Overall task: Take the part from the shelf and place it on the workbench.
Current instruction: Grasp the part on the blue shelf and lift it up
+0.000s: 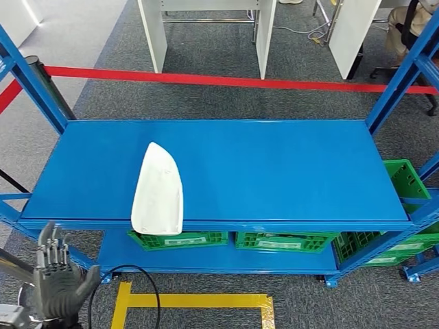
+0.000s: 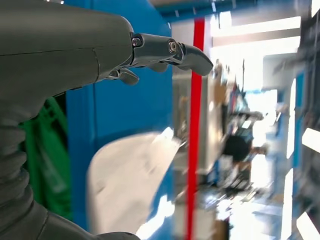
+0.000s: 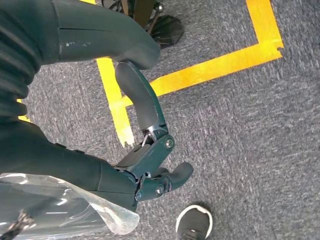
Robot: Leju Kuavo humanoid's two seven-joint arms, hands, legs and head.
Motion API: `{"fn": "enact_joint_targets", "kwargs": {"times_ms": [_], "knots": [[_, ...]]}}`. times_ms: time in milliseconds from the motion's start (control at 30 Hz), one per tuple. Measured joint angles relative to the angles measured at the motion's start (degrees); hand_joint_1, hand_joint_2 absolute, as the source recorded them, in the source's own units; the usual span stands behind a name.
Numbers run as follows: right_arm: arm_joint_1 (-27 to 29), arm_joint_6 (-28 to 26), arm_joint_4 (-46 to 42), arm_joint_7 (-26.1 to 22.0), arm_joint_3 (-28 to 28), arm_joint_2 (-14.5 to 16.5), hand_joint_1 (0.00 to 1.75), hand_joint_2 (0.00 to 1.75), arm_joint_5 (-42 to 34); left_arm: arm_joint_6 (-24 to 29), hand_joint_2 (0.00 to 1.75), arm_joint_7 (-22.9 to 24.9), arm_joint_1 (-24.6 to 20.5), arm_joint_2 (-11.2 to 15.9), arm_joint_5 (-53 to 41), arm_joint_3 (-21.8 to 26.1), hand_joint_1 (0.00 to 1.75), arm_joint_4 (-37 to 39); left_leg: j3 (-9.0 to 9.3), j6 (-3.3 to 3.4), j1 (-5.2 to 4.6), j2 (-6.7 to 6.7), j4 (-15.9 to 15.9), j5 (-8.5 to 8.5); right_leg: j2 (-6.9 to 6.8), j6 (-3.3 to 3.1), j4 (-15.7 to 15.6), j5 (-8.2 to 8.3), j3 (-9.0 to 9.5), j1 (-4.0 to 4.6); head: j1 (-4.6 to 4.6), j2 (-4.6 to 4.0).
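Below, labelled green crates [image 1: 178, 239] under shelf [image 1: 258, 164]

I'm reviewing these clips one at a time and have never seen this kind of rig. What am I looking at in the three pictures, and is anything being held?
This is a humanoid robot with two arms and many-fingered hands. The wide picture comes from its head, looking down on a blue shelf. A white part lies on the top shelf, its near end at the front edge. Green crates sit on the level below.

The left hand is raised low in front of the shelf, fingers apart, holding nothing. Its wrist camera looks past the fingers at the same part.

The right wrist camera looks down past the right hand at grey carpet with yellow tape; that hand holds nothing either.
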Motion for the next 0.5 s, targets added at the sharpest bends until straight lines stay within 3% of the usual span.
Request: {"fn": "enact_joint_targets", "kwargs": {"times_ms": [233, 500], "knots": [[-0.5, 0.8, 0.3, 0.6, 0.0, 0.0, 0.00, 1.75, 2.3, 11.5, 1.75, 3.7, 1.3, 6.8, -16.3, -11.0, 0.00, 0.3, -0.01, 0.00, 0.00, 0.00, 0.0, 0.00, -0.01, 0.00, 0.0, 0.00, -0.01, 0.00, -0.01, 0.00], [-0.5, 0.8, 0.4, 0.7, 0.0, 0.0, 0.00, 1.75, 2.6, 13.3, 1.75, 4.8, 1.4, 10.5, -17.4, -17.0, 0.00, 0.6, -0.01, 0.00, 0.00, 0.01, 0.0, 0.00, -0.01, 0.00, 0.0, 0.00, 0.00, 0.00, 0.00, 0.00]]}}
